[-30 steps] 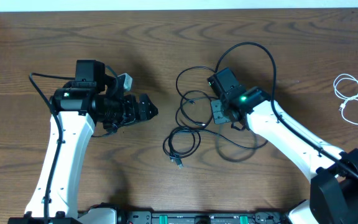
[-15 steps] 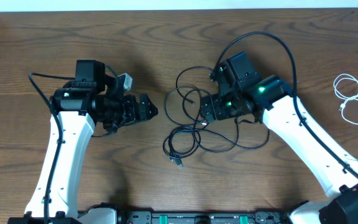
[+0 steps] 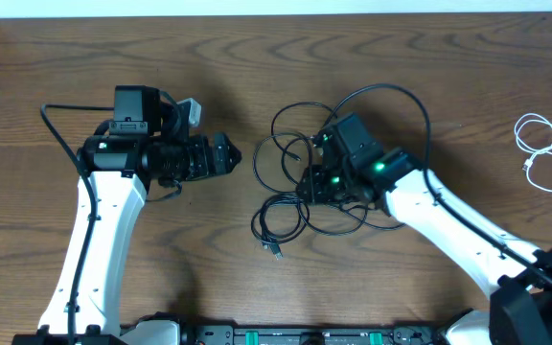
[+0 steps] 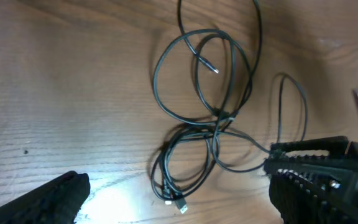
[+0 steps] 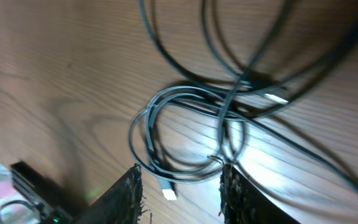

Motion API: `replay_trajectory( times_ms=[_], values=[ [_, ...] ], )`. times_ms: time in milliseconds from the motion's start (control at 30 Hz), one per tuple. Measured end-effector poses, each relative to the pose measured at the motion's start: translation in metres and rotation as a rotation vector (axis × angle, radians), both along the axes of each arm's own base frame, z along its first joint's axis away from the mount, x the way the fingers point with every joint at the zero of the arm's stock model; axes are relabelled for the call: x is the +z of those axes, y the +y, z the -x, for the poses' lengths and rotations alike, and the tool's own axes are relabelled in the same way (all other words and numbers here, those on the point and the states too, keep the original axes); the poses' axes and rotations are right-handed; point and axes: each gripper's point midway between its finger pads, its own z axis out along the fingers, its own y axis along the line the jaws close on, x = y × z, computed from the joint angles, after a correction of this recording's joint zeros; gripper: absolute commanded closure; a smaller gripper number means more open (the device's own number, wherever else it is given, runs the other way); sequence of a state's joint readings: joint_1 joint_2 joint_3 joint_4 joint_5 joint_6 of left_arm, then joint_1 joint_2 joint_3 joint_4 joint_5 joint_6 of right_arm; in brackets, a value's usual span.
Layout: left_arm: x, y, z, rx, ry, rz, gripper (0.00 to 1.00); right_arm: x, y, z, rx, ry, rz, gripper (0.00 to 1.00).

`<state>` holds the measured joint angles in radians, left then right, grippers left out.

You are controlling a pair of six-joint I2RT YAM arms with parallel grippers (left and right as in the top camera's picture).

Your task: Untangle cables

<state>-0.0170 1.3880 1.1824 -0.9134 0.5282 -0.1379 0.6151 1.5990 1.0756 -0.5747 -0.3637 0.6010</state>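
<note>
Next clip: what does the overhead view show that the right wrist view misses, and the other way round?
Only overhead: the white cable, coiled far right, apart from the black cables, and the open left gripper left of them. Only right wrist: the right gripper close up, fingers apart, apparently gripping nothing. Both: those black cables, including the small coil with its plug end.

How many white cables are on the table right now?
1. The white cable lies coiled near the right edge of the table, apart from the black tangle at centre. The right gripper hides part of that tangle.
</note>
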Motion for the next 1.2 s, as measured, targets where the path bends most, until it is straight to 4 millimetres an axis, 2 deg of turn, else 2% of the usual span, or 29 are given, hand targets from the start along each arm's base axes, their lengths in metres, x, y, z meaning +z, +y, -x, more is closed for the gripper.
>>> replay_trajectory(
  times_ms=[33,100,133,233,333,433,533,567,633,833,933,1200],
  values=[
    [-0.004,0.003,0.006,0.01,0.034,-0.015,0.59,-0.002,0.005,0.001,-0.003,-0.003,-0.018,0.6],
    [-0.016,0.012,0.018,0.052,0.122,-0.062,0.86,-0.006,0.014,0.005,-0.007,-0.002,-0.042,0.6],
    [-0.022,0.016,0.022,0.071,0.153,-0.085,0.92,-0.008,0.018,0.006,-0.011,0.0,-0.05,0.59],
    [-0.047,0.025,0.033,0.113,0.239,-0.134,0.92,-0.014,0.028,0.006,-0.026,0.007,-0.067,0.54],
    [-0.076,0.027,0.049,0.125,0.316,-0.144,0.92,-0.024,0.038,0.0,-0.031,0.005,-0.092,0.57],
    [-0.093,0.02,0.061,0.101,0.348,-0.108,0.92,-0.037,0.053,-0.009,-0.023,0.012,-0.142,0.64],
    [-0.105,0.009,0.069,0.062,0.358,-0.046,0.83,-0.062,0.06,-0.01,-0.032,0.062,-0.152,0.64],
    [-0.108,0.006,0.072,0.049,0.358,-0.029,0.76,-0.069,0.061,-0.01,-0.035,0.076,-0.148,0.64],
    [-0.114,0.001,0.076,0.036,0.359,-0.001,0.7,-0.081,0.063,-0.009,-0.043,0.103,-0.147,0.63],
    [-0.134,-0.011,0.082,0.013,0.328,0.079,0.6,-0.08,0.065,-0.009,-0.067,0.128,-0.166,0.62],
    [-0.14,-0.013,0.082,0.014,0.31,0.099,0.6,-0.08,0.065,-0.009,-0.107,0.157,-0.17,0.63],
    [-0.15,-0.018,0.087,0.014,0.35,0.132,0.6,-0.08,0.068,-0.006,-0.211,0.242,-0.185,0.59]
  ],
)
